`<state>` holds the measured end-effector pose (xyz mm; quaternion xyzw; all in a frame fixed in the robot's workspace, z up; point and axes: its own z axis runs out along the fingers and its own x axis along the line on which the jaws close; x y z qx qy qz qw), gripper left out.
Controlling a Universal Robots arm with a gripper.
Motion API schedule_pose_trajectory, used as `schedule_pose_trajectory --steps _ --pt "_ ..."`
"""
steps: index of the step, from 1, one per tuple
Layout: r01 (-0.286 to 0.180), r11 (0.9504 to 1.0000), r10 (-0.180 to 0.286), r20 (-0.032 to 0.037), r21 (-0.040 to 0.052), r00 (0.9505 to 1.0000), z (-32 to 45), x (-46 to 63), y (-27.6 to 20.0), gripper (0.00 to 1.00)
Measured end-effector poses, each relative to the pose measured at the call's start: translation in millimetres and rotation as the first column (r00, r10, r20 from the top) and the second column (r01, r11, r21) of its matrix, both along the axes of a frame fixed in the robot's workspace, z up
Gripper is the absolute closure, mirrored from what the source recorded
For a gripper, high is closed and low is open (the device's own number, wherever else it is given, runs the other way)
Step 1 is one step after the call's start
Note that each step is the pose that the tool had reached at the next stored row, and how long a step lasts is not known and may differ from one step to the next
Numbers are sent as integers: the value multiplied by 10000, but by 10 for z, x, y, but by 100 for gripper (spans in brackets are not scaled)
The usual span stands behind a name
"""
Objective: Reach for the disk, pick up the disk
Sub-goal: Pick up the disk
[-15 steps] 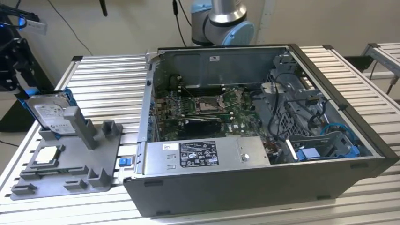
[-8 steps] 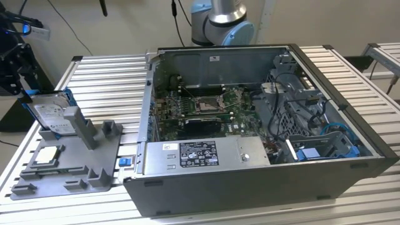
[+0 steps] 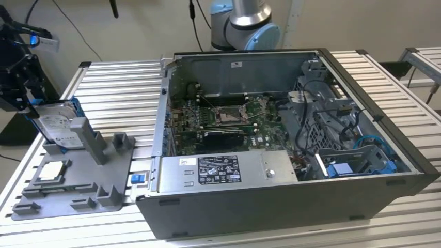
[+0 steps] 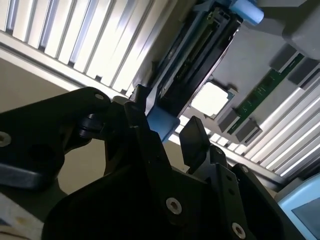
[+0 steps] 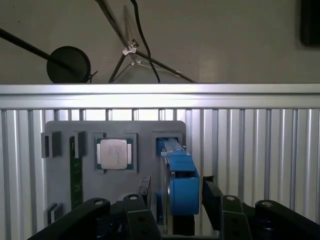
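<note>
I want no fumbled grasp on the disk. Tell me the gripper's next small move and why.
Probably lower the gripper a little over the disk. In the first wrist view its open fingers straddle the disk's blue edge with a gap on each side, and the disk stands upright in the grey holder, but a little further approach downward seems needed.

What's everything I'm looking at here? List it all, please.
table: one, silver slats, under everything
computer case: one, dark grey, open, mid-table
tray: one, grey, exterior view's left of the case
disk: one, silver with blue rails, upright in the tray
chip: one, silver square, flat in the tray
memory strip: one, green, in the tray
arm: one, silver-blue, behind the case
gripper: one, black, at the disk; fingers open, straddling its blue rail
</note>
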<state>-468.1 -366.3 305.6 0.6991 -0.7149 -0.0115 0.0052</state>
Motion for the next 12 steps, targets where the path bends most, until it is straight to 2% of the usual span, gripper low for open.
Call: schedule_pose_trajectory --steps 12 --pt "0 10000 0 -26 -1 10000 -218 0 1 0"
